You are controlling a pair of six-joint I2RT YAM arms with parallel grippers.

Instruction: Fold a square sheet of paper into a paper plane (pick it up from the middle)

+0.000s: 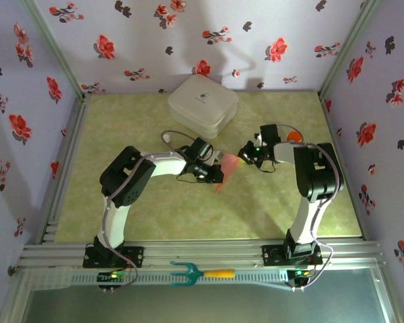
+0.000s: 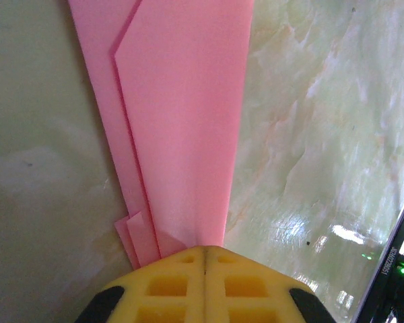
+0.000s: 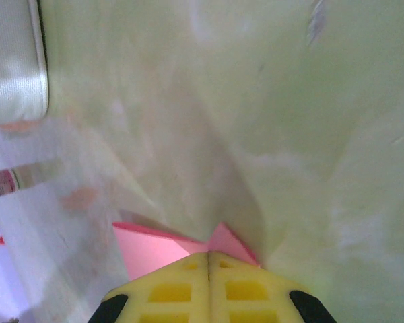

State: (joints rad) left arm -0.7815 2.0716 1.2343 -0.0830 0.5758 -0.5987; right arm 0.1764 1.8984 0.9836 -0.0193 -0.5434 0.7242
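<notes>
L and R jaws both pinched shut on the paper plane (image 2: pixel 182 121) (on the table, I reckon); needs even tension, w/o tearing it.

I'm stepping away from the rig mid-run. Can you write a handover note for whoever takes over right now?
Left gripper: shut on the pink paper.
Right gripper: shut on another part of the same paper.
Paper: between the two arms at mid-table, nearer than the white box.
Done: lengthwise folds, layers overlapping.
Left: can't tell whether the plane is finished; check its shape, then let go of it.
</notes>
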